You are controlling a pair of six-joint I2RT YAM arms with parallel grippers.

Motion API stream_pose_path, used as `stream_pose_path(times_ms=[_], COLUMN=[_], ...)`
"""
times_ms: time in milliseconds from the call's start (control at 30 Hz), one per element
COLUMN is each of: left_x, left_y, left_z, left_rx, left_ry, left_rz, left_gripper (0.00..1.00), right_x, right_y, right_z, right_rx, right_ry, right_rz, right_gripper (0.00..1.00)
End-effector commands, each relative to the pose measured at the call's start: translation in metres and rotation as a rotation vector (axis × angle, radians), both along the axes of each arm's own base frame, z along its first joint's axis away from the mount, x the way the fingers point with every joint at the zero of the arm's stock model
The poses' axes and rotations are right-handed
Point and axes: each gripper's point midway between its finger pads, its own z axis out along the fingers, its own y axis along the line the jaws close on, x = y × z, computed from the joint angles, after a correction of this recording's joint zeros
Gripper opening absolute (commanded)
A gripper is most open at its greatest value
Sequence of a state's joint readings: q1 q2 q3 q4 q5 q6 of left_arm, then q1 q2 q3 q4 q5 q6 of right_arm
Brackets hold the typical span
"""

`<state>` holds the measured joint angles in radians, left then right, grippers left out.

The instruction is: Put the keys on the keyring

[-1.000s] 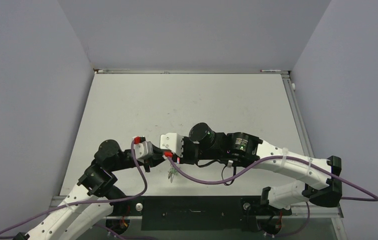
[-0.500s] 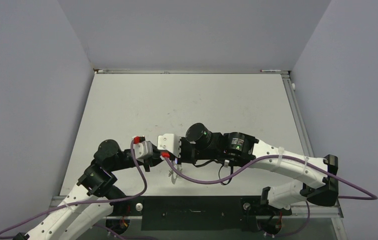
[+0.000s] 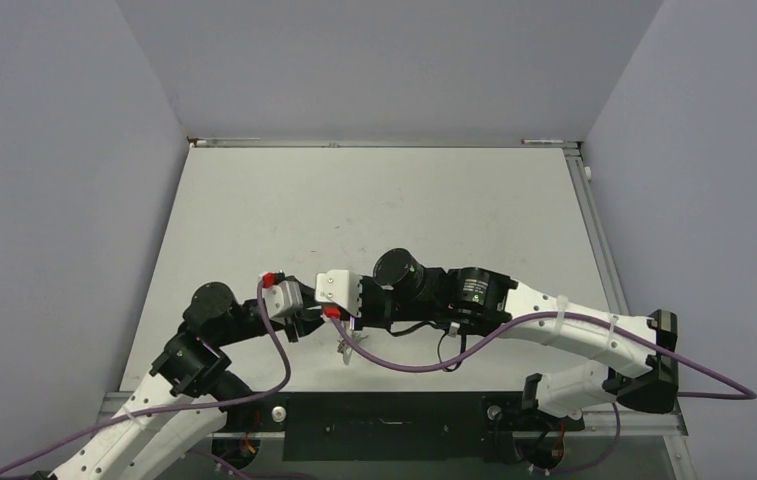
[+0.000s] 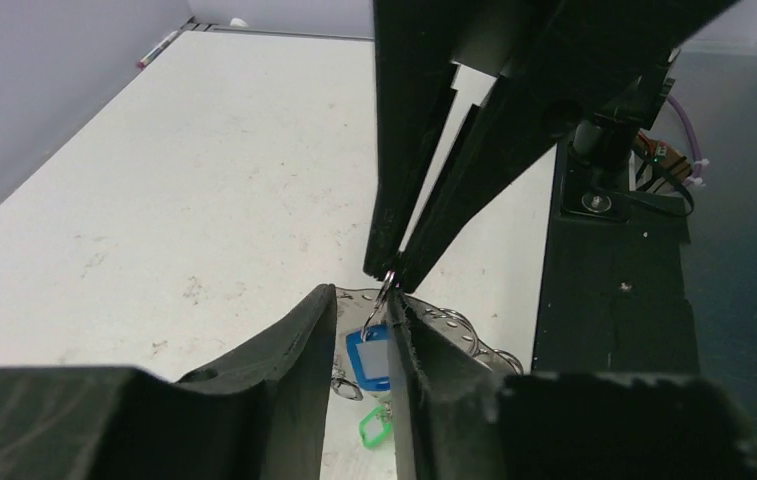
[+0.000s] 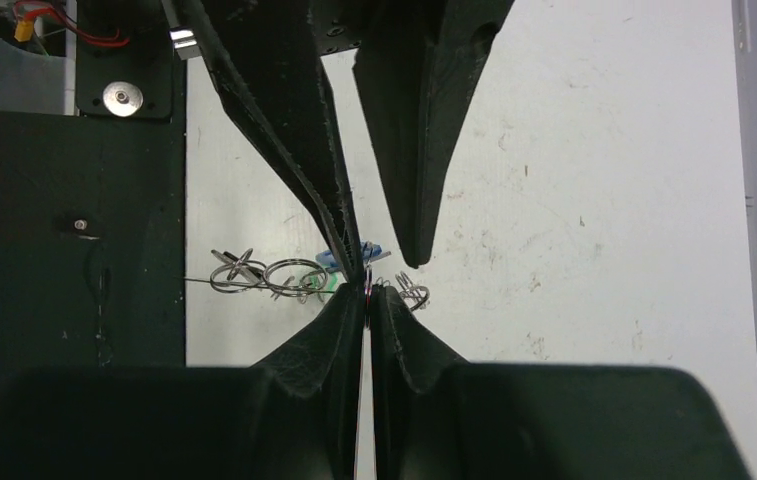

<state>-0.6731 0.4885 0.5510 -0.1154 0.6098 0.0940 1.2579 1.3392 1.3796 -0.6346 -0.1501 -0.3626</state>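
the keyring (image 5: 289, 277), a thin silvery wire hoop with small twisted metal bits strung along it, hangs in the air just below the two sets of fingertips, which meet nose to nose over it. the right gripper (image 4: 394, 272) is pressed fully together, its tapered black tips pinching a fine wire loop (image 4: 384, 295) that runs down to the blue key (image 4: 369, 360). whether that loop is the key's own little ring or a strand of the hoop i cannot tell from these views. the left gripper (image 4: 362, 300) stands a narrow gap apart. the blue key's flat plastic cap shows in that gap just under the tips, and it is not clear that the fingers press on it at all. the green key (image 4: 374, 432), a small hollow plastic tab, hangs loose in the air nearer the base of the left fingers, touched by neither gripper. the step in hand looks like threading the blue key, with one side steadying the wire while the other stands ready to take hold. the next move likely calls for the left fingers to close on the blue cap or the hoop and feed wire through the opening. that is fine work, since the wire is thin, slick and springy, and the matt black fingers are broad beside it.
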Motion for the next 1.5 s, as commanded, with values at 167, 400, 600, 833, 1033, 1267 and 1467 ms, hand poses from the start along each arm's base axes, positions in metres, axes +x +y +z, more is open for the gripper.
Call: stream_pose_path(times_ms=[167,400,600,833,1033,1267,1467], left_x=[-0.004,-0.012,-0.02,-0.039,-0.045,-0.043,-0.041], left_y=[0.015,0.019,0.017,0.015,0.015,0.017,0.018], left_z=[0.06,0.074,0.077,0.083,0.086,0.088,0.089], left_rx=[-0.167,-0.22,-0.233,-0.268,-0.285,-0.288,-0.292], left_ry=[-0.162,-0.209,-0.219,-0.242,-0.242,-0.243,-0.247], left_rz=[0.062,0.043,0.005,-0.092,-0.113,-0.1,-0.085], left_gripper=[0.54,0.5,0.45,0.45,0.45,0.43,0.42], right_x=[0.004,-0.001,-0.01,-0.016,-0.025,-0.032,-0.039], right_y=[0.0,-0.015,-0.025,-0.034,-0.049,-0.051,-0.066], right_z=[0.048,0.08,0.097,0.105,0.116,0.116,0.126], right_rx=[0.247,0.437,0.571,0.739,0.947,1.053,1.209], right_ry=[-0.105,-0.157,-0.167,-0.171,-0.182,-0.163,-0.182], right_rz=[-0.017,-0.022,-0.005,-0.001,0.011,0.035,0.06], right_gripper=[0.05,0.05,0.05,0.05,0.05,0.05,0.05])
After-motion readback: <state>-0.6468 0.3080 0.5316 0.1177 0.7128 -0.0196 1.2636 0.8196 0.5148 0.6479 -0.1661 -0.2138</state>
